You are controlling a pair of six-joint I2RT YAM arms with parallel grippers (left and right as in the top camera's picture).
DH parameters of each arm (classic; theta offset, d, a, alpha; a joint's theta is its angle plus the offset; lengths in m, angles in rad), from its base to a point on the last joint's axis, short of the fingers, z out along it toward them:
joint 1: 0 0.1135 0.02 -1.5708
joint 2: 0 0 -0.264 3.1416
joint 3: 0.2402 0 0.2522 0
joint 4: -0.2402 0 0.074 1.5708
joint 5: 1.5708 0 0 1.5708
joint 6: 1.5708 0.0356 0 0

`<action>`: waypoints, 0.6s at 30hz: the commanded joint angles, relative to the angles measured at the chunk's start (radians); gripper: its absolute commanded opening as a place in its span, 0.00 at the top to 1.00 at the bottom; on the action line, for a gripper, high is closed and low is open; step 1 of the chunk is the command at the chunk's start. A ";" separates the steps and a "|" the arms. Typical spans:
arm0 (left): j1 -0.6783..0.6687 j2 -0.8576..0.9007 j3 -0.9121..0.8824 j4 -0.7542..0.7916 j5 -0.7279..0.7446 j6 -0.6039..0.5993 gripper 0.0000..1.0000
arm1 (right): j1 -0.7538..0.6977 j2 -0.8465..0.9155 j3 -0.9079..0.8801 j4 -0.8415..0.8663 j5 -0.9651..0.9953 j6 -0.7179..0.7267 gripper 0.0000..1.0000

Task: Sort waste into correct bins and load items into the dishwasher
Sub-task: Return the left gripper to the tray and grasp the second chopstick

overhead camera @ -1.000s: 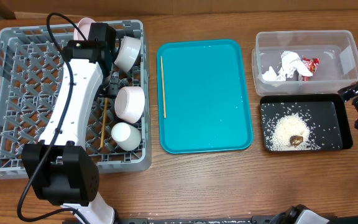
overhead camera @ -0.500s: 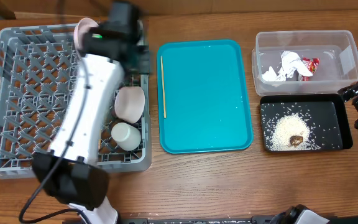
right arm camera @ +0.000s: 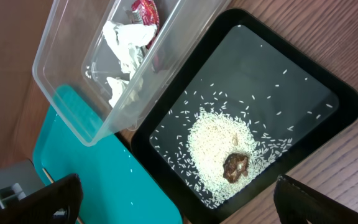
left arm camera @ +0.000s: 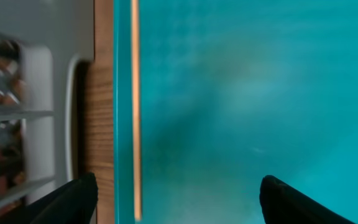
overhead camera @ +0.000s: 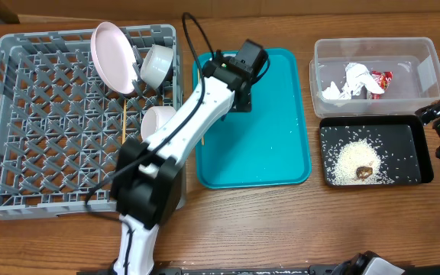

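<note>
I am holding my left gripper (left arm camera: 178, 202) over the teal tray (left arm camera: 260, 93), its fingers spread wide and gripping nothing. The chopstick (left arm camera: 135, 106) is lying flat on the tray, close along the raised edge on the side nearest the rack (overhead camera: 21, 153). In the wrist view it is sitting much nearer one finger than the other, so I am judging that I need to shift sideways until it is running midway between them.

The stick is thin and round, and I am expecting it to roll or slip. I am planning to straddle it across its width, come down until the tips almost meet the tray floor, then close gently near its middle so it balances. The rim just beside it is leaving little room for the outer finger, so I am watching that side most.

Another chopstick (overhead camera: 122, 126) is lying on the rack's grid, which I am taking as the place to aim for.

My right gripper (right arm camera: 182, 208) is hovering over the black tray (right arm camera: 316, 93), fingers apart and empty.
</note>
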 commanded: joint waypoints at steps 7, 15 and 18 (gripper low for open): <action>0.083 0.105 -0.007 0.106 0.060 0.102 0.16 | -0.004 -0.014 0.023 0.005 -0.001 0.003 0.00; 0.083 0.152 -0.007 0.154 0.152 0.142 0.21 | -0.004 -0.014 0.023 0.005 -0.001 0.003 0.00; 0.089 0.153 -0.007 0.146 0.148 0.103 0.23 | -0.004 -0.014 0.023 0.005 -0.001 0.003 0.00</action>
